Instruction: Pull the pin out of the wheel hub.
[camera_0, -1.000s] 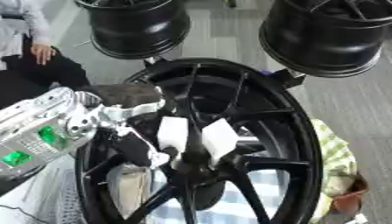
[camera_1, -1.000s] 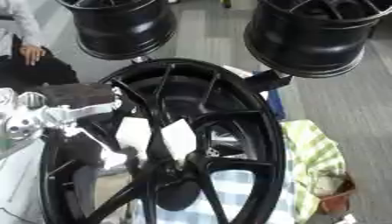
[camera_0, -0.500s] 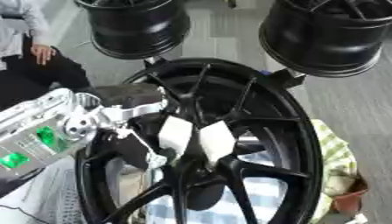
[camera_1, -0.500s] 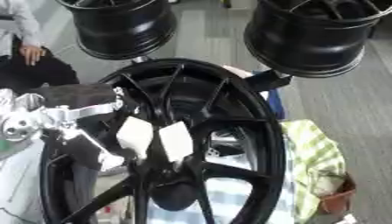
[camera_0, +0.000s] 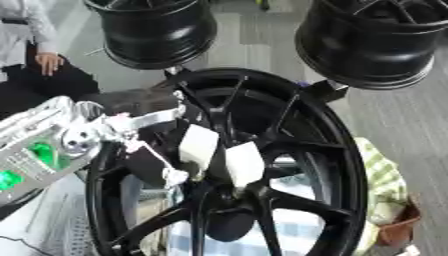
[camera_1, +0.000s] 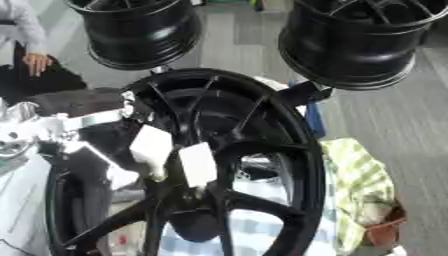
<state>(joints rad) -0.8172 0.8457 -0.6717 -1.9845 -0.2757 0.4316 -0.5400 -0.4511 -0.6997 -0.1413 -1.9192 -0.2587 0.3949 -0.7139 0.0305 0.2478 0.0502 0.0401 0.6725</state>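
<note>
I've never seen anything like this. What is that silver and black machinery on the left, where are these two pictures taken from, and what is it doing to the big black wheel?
Both pictures come from the two eyes of one camera in a humanoid robot's head, looking down, so they show nearly the same thing. The silver and black machinery is the robot's left arm, ending in its left hand. That hand reaches between the spokes of a large black wheel hub standing in front of it. Its fingers are silver and black, closing in near the wheel's centre; whether they actually hold the pin cannot be made out. The right hand does not show. Behind stand two more black wheels, and a green checked cloth lies at the right.
</note>
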